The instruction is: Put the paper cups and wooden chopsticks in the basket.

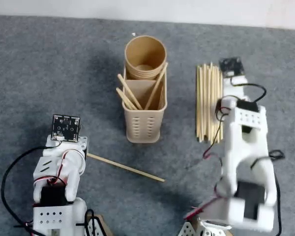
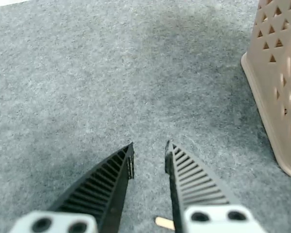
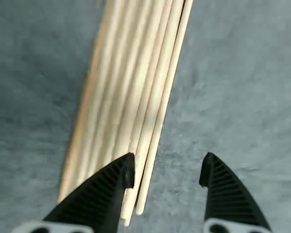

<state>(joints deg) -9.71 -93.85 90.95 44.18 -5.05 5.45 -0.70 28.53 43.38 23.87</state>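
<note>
1. Your right gripper point(image 3: 167, 162) hangs part-open, empty, over the loose chopsticks point(image 3: 131, 87).
2. Your left gripper point(image 2: 149, 148) sits part-open, empty, near the basket point(image 2: 276, 97).
3. Paper cups point(image 1: 145, 56) stand in the basket's end compartment.

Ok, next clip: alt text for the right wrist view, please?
The right arm's open black hand hangs over the end of a bundle of pale wooden chopsticks lying on a grey felt-like tabletop, one finger above the bundle, the other beside it.
</note>
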